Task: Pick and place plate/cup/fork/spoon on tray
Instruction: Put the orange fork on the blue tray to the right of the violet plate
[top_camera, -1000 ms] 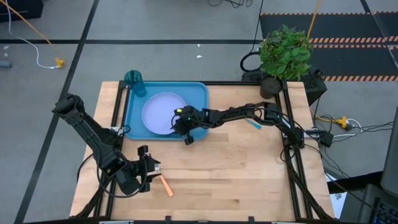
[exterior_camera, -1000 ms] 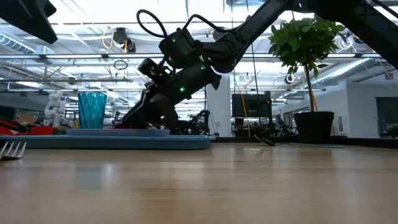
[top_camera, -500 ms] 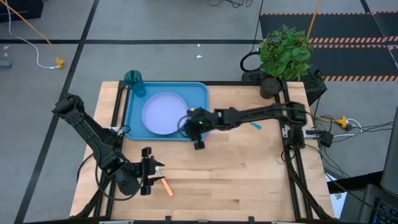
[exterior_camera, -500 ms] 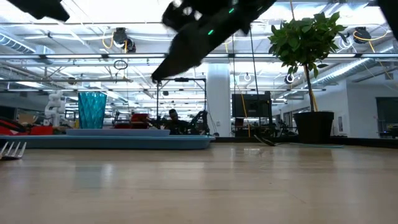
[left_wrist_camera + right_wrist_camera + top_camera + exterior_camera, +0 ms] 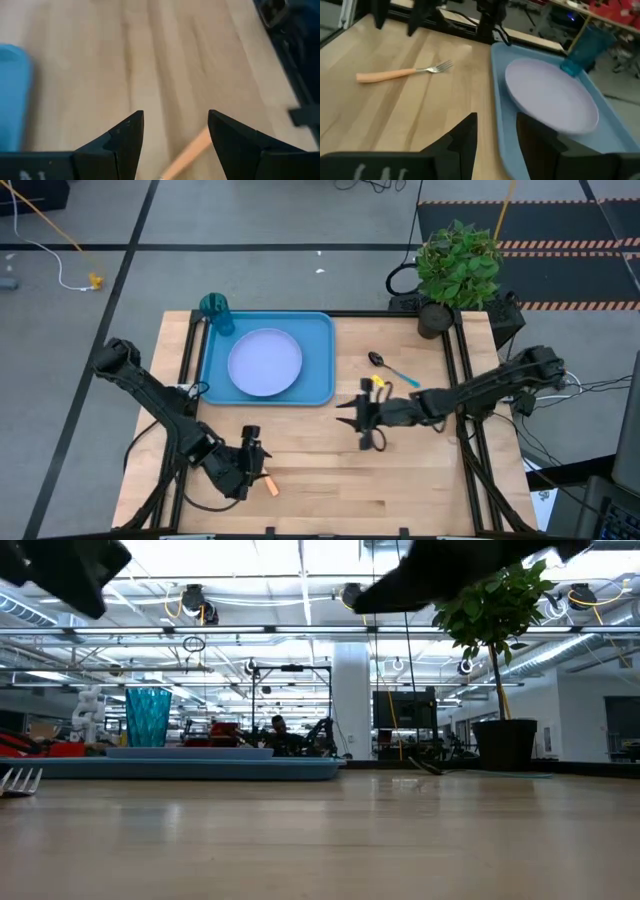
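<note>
The left gripper's (image 5: 256,463) fingers (image 5: 120,142) stand apart, straddling the orange-handled metal fork (image 5: 268,481). Its handle lies lengthwise between them, well off the bright blue plastic tray (image 5: 318,360). The right gripper (image 5: 362,418) waits empty, fingers apart.

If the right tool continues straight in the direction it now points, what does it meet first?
Probably the tray: the right tool, open, points at its near rim, with the plate just beyond. Depth is uncertain.

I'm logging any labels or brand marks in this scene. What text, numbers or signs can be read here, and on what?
No text reads clearly in any view.
Left gripper: pale marks on its housing, cut off at the frame edge, unreadable.
Right gripper: faint pale marks on its housing, unreadable.
The tray, plate, cup, fork and spoon show no lettering.
</note>
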`<state>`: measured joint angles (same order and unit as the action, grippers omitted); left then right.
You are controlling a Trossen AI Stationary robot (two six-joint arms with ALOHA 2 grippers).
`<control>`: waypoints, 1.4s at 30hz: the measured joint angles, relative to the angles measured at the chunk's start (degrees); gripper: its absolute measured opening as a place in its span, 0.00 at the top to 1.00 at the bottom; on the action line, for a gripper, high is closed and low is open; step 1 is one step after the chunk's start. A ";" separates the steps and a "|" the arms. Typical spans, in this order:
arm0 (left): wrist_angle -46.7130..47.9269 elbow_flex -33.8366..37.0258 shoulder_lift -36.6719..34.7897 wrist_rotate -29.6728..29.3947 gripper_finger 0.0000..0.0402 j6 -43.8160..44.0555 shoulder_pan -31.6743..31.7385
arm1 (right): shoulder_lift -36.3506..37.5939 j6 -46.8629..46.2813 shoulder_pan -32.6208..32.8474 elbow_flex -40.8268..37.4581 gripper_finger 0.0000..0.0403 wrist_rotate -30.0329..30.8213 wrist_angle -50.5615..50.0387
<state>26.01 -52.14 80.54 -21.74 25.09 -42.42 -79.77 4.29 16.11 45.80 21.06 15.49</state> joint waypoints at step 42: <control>8.68 1.98 15.60 19.16 0.69 -27.52 9.92 | 2.62 -6.42 5.87 -4.44 0.68 2.84 6.55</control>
<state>34.69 -50.16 96.14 -2.58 -2.43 -32.50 -77.14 -2.13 21.98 41.36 23.90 22.04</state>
